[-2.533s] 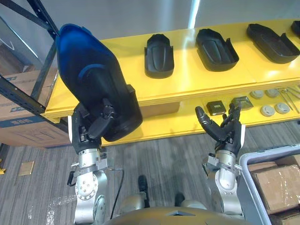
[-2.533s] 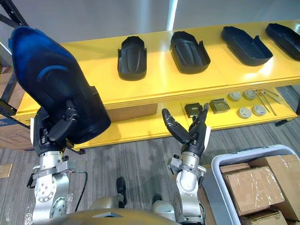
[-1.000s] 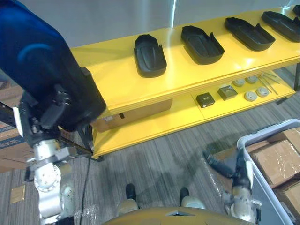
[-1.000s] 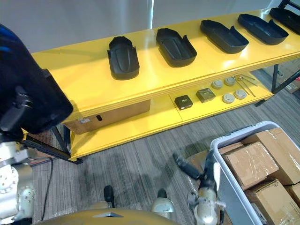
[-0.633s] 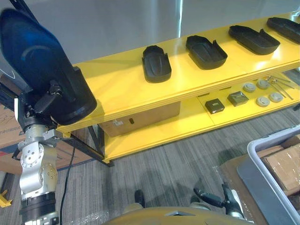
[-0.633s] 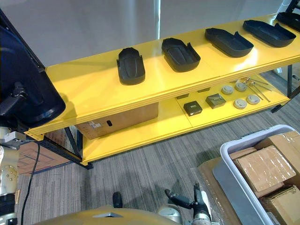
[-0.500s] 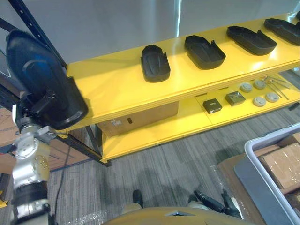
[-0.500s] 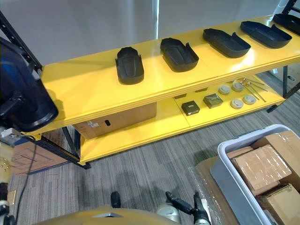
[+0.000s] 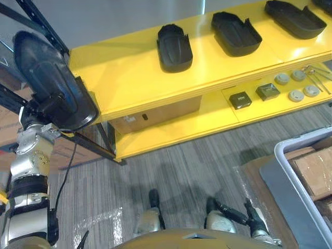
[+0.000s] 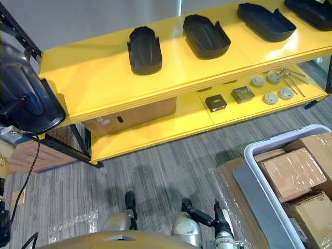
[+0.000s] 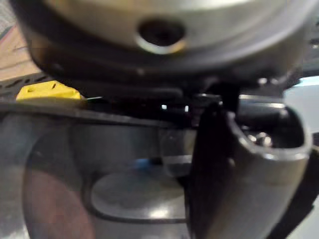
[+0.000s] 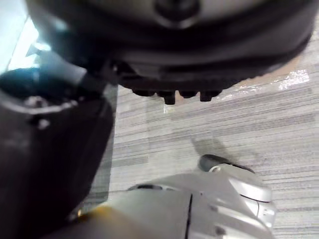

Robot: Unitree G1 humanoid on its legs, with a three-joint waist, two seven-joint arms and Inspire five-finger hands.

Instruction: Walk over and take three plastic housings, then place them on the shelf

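Note:
My left hand (image 9: pixel 51 105) is shut on a large black plastic housing (image 9: pixel 52 75), held tilted at the left end of the yellow shelf (image 9: pixel 124 78), over its corner. In the left wrist view the housing's inner wall (image 11: pixel 119 194) lies past my thumb (image 11: pixel 234 164). Four more black housings (image 9: pixel 175 47) (image 9: pixel 236 33) (image 9: pixel 293 11) lie in a row on the shelf top, apart from each other. My right hand (image 9: pixel 244 215) hangs low at the bottom edge, open, holding nothing.
The lower shelf level holds small square parts (image 9: pixel 240 99) and round discs (image 9: pixel 295 95), with a cardboard box (image 9: pixel 155 111) beneath the top board. A grey bin (image 10: pixel 249 161) with wrapped cardboard boxes stands at the right. Black rack posts (image 9: pixel 36 26) rise at the left.
My left arm has swung the housing out to the left, down by the shelf's left corner. My right arm has dropped from in front of me to low at my side. The camera has moved.

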